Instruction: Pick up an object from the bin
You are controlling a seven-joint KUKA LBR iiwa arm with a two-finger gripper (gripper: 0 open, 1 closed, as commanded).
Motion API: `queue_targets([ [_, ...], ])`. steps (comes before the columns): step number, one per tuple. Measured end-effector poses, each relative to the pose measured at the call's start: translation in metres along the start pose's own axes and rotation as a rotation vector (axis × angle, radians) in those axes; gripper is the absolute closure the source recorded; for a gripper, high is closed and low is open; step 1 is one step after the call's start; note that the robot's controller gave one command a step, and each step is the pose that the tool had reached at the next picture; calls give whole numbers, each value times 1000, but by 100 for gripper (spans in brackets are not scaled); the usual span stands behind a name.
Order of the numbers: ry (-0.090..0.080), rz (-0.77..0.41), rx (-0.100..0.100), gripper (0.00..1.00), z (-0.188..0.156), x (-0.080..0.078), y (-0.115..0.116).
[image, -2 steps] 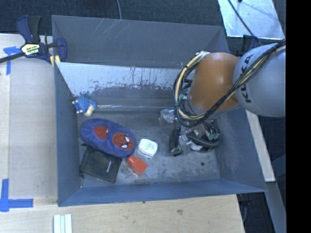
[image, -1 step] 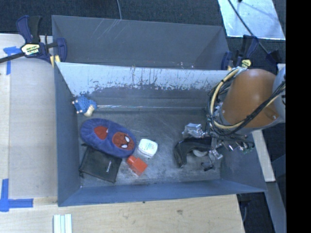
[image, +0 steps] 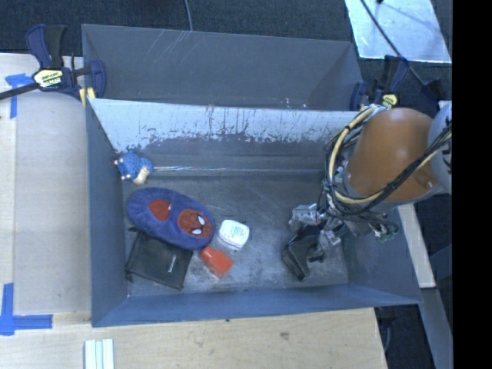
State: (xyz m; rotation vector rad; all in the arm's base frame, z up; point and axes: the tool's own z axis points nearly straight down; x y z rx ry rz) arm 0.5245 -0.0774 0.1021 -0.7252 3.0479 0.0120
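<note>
No lettering to read in the bin

No word, number or brand can be made out. The blue slipper on the left of the floor bears two red mask-face patches with white eyes, pictures rather than writing. The small white round thing just beside it carries faint marks too small to read.

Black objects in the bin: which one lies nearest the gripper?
The chunky black block at front right, by the gripper; the flat black square pouch lies far left.
</note>
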Motion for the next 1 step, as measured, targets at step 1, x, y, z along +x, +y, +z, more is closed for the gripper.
queue_targets([
  [1,6,-42,8,100,-156,21,11],
])
